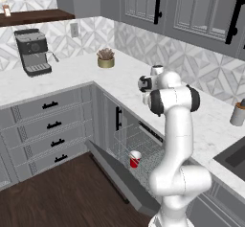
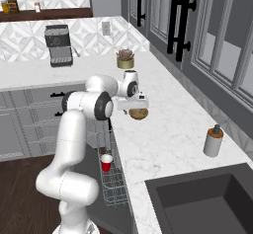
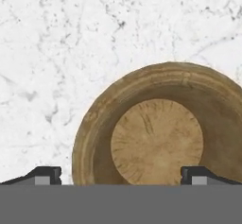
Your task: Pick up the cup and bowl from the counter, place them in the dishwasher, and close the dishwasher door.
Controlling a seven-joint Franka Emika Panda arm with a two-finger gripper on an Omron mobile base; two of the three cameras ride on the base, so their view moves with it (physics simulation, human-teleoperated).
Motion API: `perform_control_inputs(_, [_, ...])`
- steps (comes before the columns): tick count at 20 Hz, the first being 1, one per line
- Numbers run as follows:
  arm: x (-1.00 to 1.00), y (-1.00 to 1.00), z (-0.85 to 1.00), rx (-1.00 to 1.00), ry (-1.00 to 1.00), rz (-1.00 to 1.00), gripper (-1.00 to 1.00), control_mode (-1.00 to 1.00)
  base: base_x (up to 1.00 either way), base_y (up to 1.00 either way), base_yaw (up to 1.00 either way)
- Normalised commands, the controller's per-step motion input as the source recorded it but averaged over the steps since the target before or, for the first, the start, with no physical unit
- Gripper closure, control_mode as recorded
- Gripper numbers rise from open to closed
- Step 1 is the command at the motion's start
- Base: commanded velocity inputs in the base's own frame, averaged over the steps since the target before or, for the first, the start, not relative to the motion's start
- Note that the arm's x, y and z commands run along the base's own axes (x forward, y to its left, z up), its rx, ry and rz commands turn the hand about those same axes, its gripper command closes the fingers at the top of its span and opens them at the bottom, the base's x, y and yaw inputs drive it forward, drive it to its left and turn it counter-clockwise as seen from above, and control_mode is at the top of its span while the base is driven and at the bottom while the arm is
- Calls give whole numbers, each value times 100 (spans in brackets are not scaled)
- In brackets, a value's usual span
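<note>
**A:** Where was the bowl [image 3: 158,138] at that moment?

**B:** On the counter [image 2: 168,129], near the front edge, just above the dishwasher [image 1: 139,142]. From the right base camera it sat directly under the hand, mostly in view, with only its top edge hidden. The hand camera looked straight down into it: a round wooden bowl, upright, resting on white marble.

**A:** And the gripper [image 3: 121,173]?

**B:** Its two fingers stood wide apart. In the hand camera one dark tip rose just outside the bowl's rim on one side, the other over the bowl's inner wall on the other side. I could not tell whether either tip touched the wood. Nothing was clamped between them.

**A:** What about the cup [image 1: 135,159]?

**B:** It stood upright in the dishwasher's white wire rack [image 1: 143,149], red with a white rim, below the counter edge.

**A:** The dishwasher door [image 1: 119,175]?

**B:** Dropped open, slanting down toward the dark wooden floor [image 1: 57,197], in front of the rack.

**A:** Anything else near the dishwasher?

**B:** Farther along the counter from it, a potted plant [image 1: 105,58] stood by the wall, and a coffee machine [image 1: 32,52] beyond the corner. On the other side, a grey soap dispenser [image 2: 213,141] stood next to the dark sink [image 2: 207,198].
</note>
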Motion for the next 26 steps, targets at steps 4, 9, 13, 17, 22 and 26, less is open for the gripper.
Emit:
perform_control_inputs(4, [0,-8,-39,0,0,7,-100,-100,0,0,0])
perform_control_inputs(9, [3,-4,-28,0,0,5,100,-100,0,0,0])
perform_control_inputs(13, [2,-1,-5,0,0,2,100,-100,0,0,0])
perform_control_inputs(17, [-10,14,2,0,-9,0,100,-100,0,0,0])
perform_control_inputs(22, [-65,63,19,0,-19,0,100,-100,0,0,0])
perform_control_inputs(26, [-100,85,29,0,-14,0,100,-100,0,0,0])
